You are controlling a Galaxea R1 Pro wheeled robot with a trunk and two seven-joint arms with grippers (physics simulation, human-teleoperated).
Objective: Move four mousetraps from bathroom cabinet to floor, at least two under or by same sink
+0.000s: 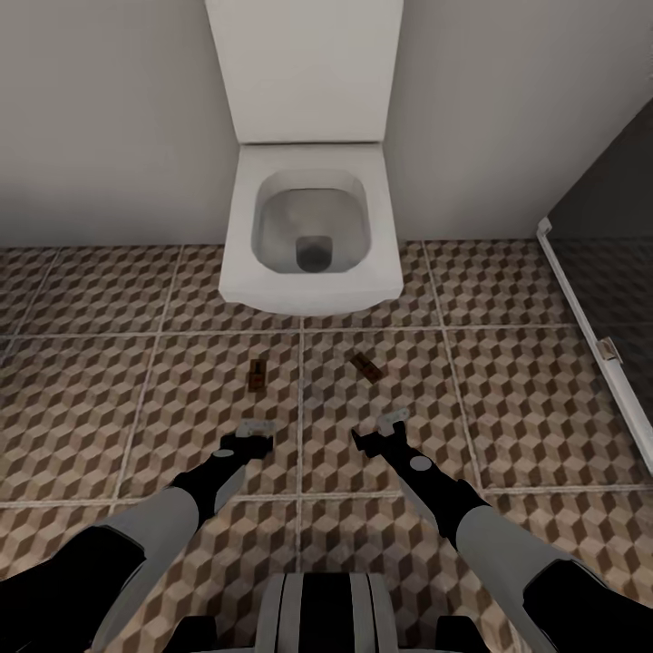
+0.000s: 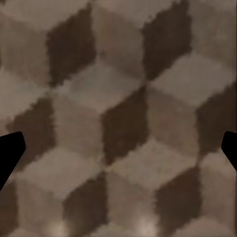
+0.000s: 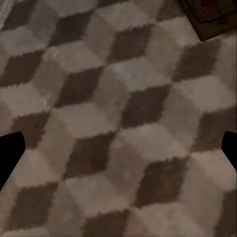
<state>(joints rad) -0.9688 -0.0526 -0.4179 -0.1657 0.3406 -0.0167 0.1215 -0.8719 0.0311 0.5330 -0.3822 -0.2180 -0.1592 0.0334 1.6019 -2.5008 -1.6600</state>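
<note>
Head view first: two mousetraps lie on the bathroom floor (image 1: 508,399) in front of a white toilet (image 1: 311,227), with no sink to be seen. The left mousetrap (image 1: 258,374) sits just ahead of the left gripper (image 1: 257,433), its long axis running nearly straight away from the robot, in line with that arm's reach. The right mousetrap (image 1: 366,365) lies ahead of the right gripper (image 1: 388,430) and slightly toward the robot's left of it, its long axis slanted across the tile. Each gripper hovers low over the tiles, short of its trap and apart from it; each arm is clearly the nearer one for the trap on its own side. A dark glass shower screen (image 1: 599,299) stands at the far right.

Left wrist view: patterned tile fills the gap between the two dark fingertips (image 2: 11,150), which sit at opposite edges, so the jaws are spread wide with nothing between them. No trap appears here.

Right wrist view: the fingertips (image 3: 11,148) are likewise spread, nothing held. A corner of the right mousetrap (image 3: 210,17) shows at the frame's edge, beyond the fingers and off to one side, so by my judgement this gripper would need to advance and shift sideways to straddle it.
</note>
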